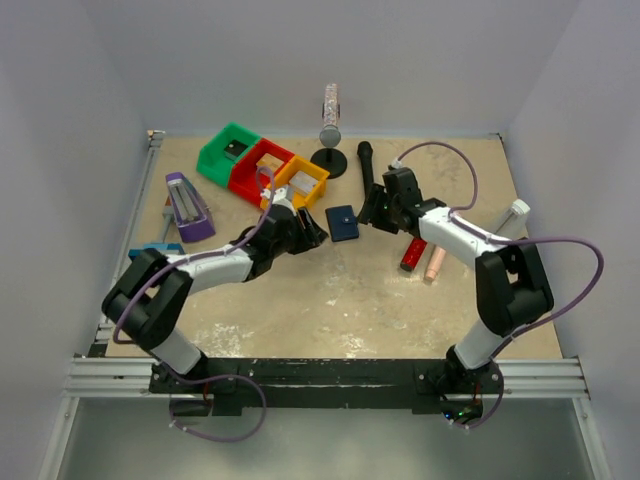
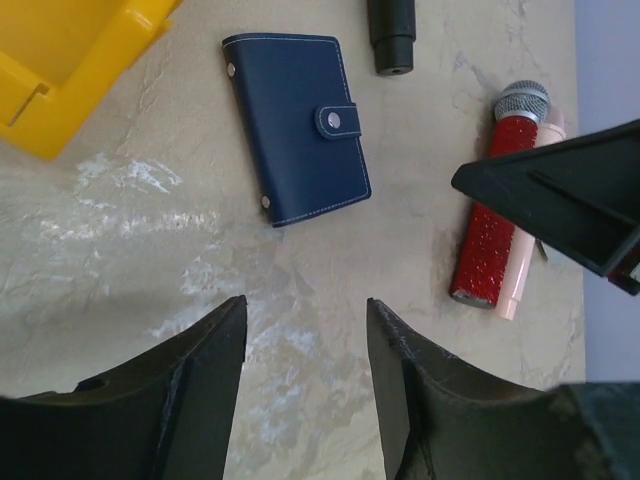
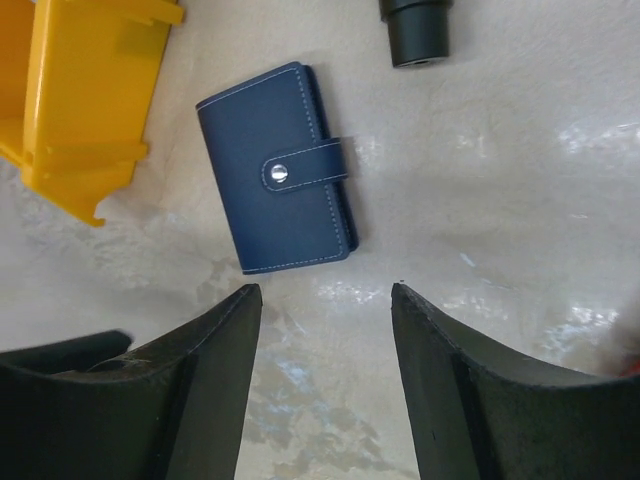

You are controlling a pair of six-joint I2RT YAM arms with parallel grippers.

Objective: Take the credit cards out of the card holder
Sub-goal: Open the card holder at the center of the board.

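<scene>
Card holder (image 2: 296, 128) snapped shut, flat on tabletop (image 1: 330, 300). Left jaws, right jaws both released, empty, flanking it.

Lab robot cell: plain white enclosure walls (image 1: 60, 100), aluminium rail frame (image 1: 545, 378), scuffed worktable (image 1: 350, 290).

No lettering, label, brand, number or sign legible in any view. Card holder (image 2: 296, 127) cover: stitching and a snap stud only. Yellow bin (image 2: 60, 70) and red microphone (image 2: 493, 215): no readable marks. Top view too small to tell.
</scene>
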